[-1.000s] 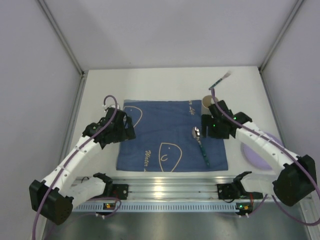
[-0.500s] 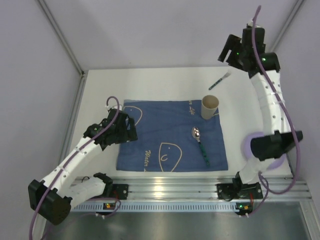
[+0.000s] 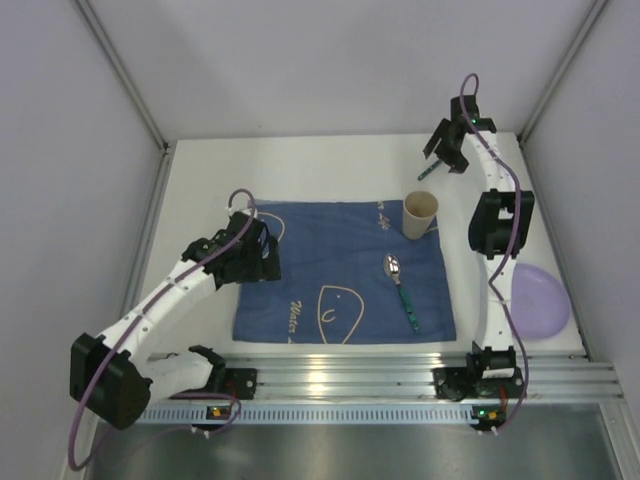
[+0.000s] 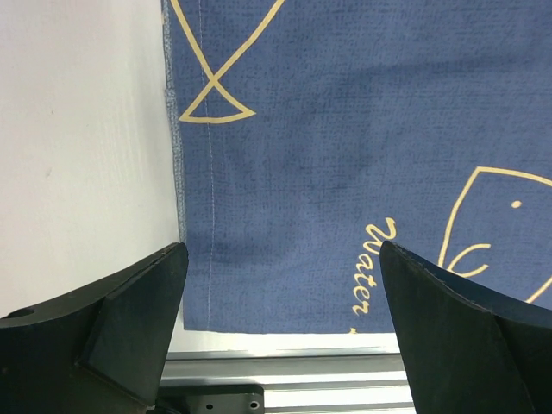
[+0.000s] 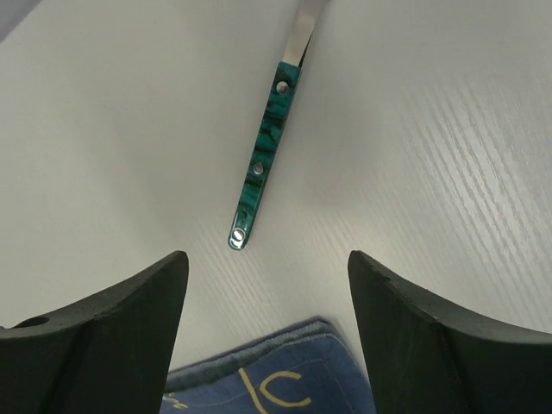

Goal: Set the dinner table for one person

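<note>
The dinner table [image 3: 300,170] fills the middle of the overhead view as a broad white surface, with a silver rail [image 3: 340,385] along its bottom edge. A blue cloth [image 3: 340,270] with pale line drawings lies flat at the centre of the frame. A paper cup [image 3: 421,214] stands upright on the cloth's upper right corner. Below the cup, a spoon [image 3: 400,285] with a green handle lies on the cloth, bowl toward the top of the frame. A purple plate [image 3: 541,300] sits on the bare table at the lower right, well apart from the cloth and partly behind the right arm. The left gripper [image 4: 283,259] hangs over the cloth's left edge; in its wrist view the two dark fingers [image 4: 129,302] stand far apart at the bottom corners, with nothing between them but cloth, a strip of white table on the left and the rail below. The right arm reaches to the upper right of the overhead view, where the right gripper [image 5: 266,263] is low over the bare table beyond the cup. Its fingers are also spread wide and grip nothing. In its wrist view a piece of cutlery [image 5: 269,147] with a green handle lies on the white surface at upper centre, its metal end running out of the top of the frame, and a corner of the cloth shows at the bottom.
</note>
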Action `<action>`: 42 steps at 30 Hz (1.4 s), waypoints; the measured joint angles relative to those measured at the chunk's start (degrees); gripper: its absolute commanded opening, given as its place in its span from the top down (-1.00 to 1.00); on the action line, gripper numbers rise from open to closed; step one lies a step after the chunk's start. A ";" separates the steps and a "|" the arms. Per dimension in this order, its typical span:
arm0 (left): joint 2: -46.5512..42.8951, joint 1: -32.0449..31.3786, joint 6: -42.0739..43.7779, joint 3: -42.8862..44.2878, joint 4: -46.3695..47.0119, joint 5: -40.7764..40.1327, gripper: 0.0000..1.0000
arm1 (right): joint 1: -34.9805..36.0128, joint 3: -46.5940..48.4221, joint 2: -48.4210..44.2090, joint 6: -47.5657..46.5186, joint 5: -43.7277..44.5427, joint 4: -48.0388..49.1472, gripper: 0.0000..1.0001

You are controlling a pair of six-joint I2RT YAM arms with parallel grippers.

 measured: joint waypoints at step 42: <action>45.92 1.92 5.01 37.46 -4.85 5.64 -0.94 | -1.90 13.33 14.64 -3.91 5.51 0.48 0.88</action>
